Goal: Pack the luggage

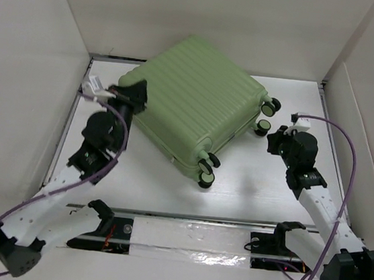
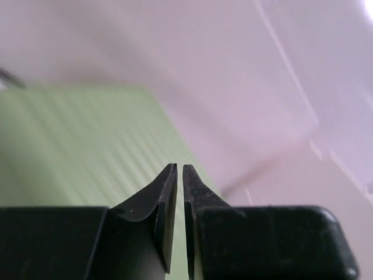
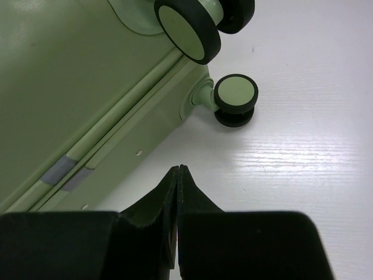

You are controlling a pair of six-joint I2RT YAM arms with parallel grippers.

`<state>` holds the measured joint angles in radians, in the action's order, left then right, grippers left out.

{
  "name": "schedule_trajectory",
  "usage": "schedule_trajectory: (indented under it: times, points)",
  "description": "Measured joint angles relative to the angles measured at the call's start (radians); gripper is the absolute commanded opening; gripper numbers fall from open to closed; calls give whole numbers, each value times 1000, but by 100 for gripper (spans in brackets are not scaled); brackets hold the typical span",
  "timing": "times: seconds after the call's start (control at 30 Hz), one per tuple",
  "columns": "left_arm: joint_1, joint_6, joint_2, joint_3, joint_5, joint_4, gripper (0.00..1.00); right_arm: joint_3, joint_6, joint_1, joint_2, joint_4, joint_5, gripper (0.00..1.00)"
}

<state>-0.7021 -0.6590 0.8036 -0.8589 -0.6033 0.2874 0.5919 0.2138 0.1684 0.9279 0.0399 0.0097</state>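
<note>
With the luggage (image 1: 194, 104) lying closed at the table's (image 1: 269, 190) far middle, the left pincer (image 2: 179, 169) and right pincer (image 3: 179, 169) flank it, both narrowed on nothing, so packing looks nearly finished and the next move likely calls for backing away.

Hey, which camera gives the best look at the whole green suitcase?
The top external view: nearly the whole closed luggage shows there. The right wrist view shows only its seam side and some wheels; the left wrist view shows only a blurred strip of ribbed shell.
</note>
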Motion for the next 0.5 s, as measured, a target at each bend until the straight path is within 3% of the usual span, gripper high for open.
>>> schedule_trajectory:
  times: [0.17,0.23,0.33,0.5]
  points:
    - [552,-138,285,-143,404,113,10,-20,4,-4,16,52,-23,3]
    - [694,-178,440,-216,525,97,11,-30,4,-4,21,62,-29,3]
    - [817,-184,714,-433,685,23,11,-45,8,-4,22,68,-36,2]
    - [921,-144,1081,-727,922,-102,11,-53,15,-4,20,80,-51,2]
